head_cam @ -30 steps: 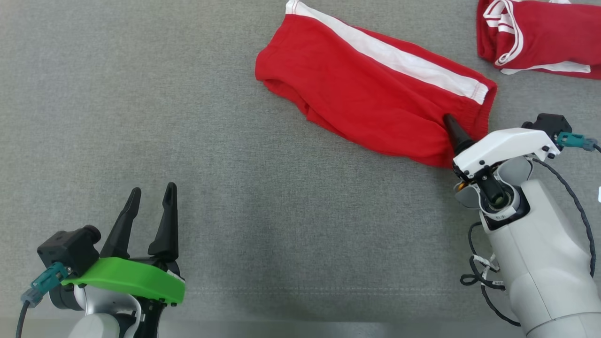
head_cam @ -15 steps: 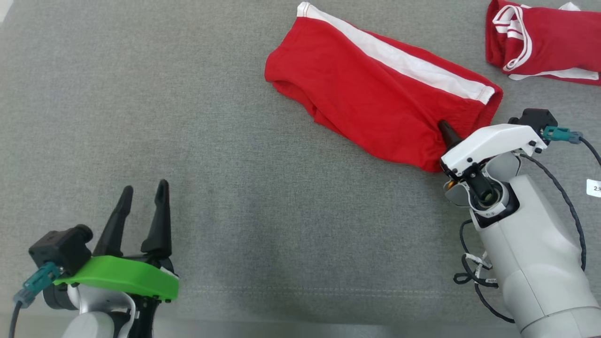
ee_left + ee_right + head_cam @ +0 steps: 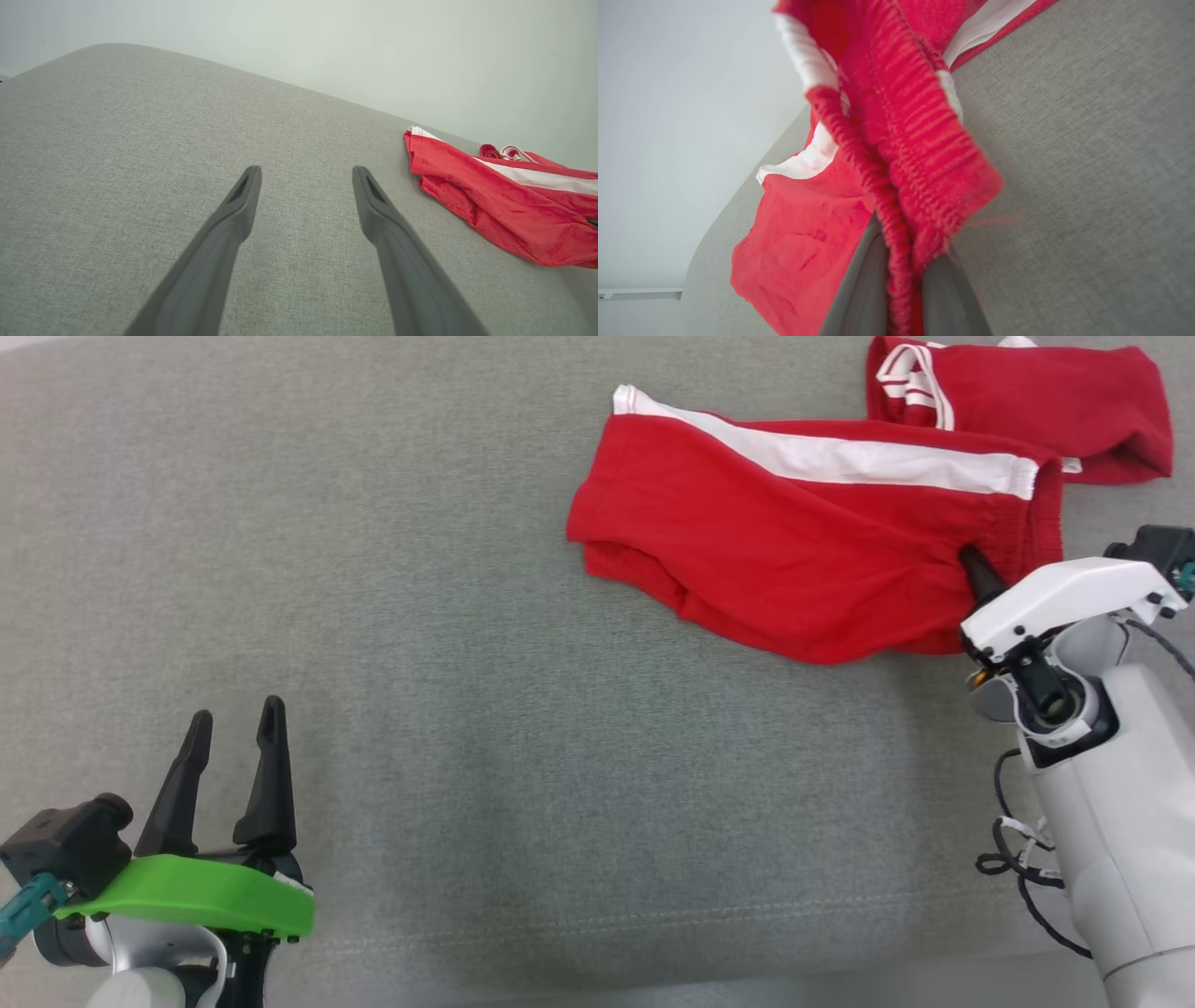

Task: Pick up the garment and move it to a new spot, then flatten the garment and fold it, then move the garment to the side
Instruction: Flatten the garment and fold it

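Remote desk, grey surface (image 3: 467, 635): my right end effector (image 3: 973, 567) is clenched on the elastic waistband of the red shorts (image 3: 794, 569), which lie flat. My left end effector (image 3: 233, 728) stands released, well apart from the shorts. A second red garment (image 3: 1027, 392) lies just beyond them.

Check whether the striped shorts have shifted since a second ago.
Yes. The shorts, pinched at the waistband by the right gripper, have swung right, now touching the other red garment they lay clear of before.

garment (image 3: 803, 569) on surface (image 3: 467, 616) at right, second garment (image 3: 1027, 401) just behind, left gripper (image 3: 236, 709) well apart leftward
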Motion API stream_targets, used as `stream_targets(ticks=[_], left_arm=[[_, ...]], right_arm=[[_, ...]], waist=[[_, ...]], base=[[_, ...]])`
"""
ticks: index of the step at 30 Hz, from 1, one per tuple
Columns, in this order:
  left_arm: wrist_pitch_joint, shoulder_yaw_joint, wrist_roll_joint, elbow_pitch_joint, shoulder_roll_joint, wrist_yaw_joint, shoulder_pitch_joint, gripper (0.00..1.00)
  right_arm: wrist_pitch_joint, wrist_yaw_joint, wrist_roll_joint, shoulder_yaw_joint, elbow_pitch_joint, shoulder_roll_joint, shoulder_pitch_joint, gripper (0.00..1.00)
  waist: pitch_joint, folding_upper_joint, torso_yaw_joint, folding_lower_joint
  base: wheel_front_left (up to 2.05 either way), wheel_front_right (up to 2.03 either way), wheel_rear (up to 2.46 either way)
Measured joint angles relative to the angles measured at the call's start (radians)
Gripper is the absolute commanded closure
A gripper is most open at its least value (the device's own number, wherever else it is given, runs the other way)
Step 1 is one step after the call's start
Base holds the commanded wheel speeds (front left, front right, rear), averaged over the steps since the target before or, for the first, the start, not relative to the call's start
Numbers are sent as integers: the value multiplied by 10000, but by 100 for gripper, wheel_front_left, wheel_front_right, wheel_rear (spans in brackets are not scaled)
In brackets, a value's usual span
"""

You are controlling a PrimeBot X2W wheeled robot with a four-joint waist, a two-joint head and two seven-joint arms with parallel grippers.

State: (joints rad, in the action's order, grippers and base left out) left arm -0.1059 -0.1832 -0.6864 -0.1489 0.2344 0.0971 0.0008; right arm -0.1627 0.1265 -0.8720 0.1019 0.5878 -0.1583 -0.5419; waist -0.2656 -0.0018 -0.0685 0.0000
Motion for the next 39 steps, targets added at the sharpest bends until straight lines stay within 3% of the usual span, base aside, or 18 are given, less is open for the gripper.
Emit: stream_targets(ticks=[15,30,39], left_arm=[[280,163,2,-736,92,88,48,0],[449,-378,2,-570,-73,90,-9,0],[537,-629,2,-554,-255,86,-58,0]], right_arm=[[-951,0,-98,-489,-1317,-1131,1171,100],[-1707,-13,-337,464,-3528,-295,650,100],[-2410,0,474,1206,-3766,-121,-338,100]], waist=[[-354,0,847,0],[-425,0,432,0],[-500,0,-128,0]], base=[[0,0,0],[0,0,0],[0,0,0]])
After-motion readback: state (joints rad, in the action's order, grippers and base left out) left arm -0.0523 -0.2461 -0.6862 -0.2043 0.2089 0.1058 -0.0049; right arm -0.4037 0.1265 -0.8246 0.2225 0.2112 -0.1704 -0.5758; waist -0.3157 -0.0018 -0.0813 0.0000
